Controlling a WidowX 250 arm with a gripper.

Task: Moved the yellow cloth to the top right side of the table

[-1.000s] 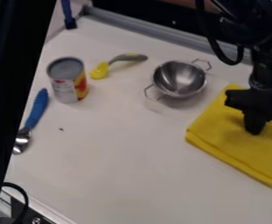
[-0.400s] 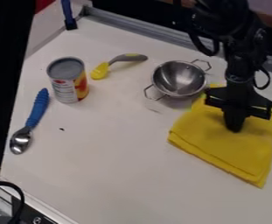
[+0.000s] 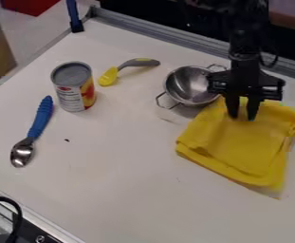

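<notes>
The end effector (image 3: 243, 116) is right of centre in the frame, pointing down over the back part of the yellow cloth (image 3: 229, 147), its two fingers parted with yellow fabric showing between them. Nearest, a black cable (image 3: 16, 216) curves through the lower left corner. The cloth lies on the white surface (image 3: 130, 190) at the right of the frame, folded in layers, its top rumpled around the fingers. At the left, a spoon (image 3: 22, 153) lies with its metal bowl toward the bottom of the frame and its blue handle slanting up; a small dark speck (image 3: 67, 140) sits to its right. Farther back, a can (image 3: 73, 92) with a grey top stands upright in the upper left. The metal bowl with wire handles (image 3: 188, 85) is near the cloth's upper left edge. Beyond the can, a utensil (image 3: 133, 63) lies with its yellow head near it and its grey handle angled away.
</notes>
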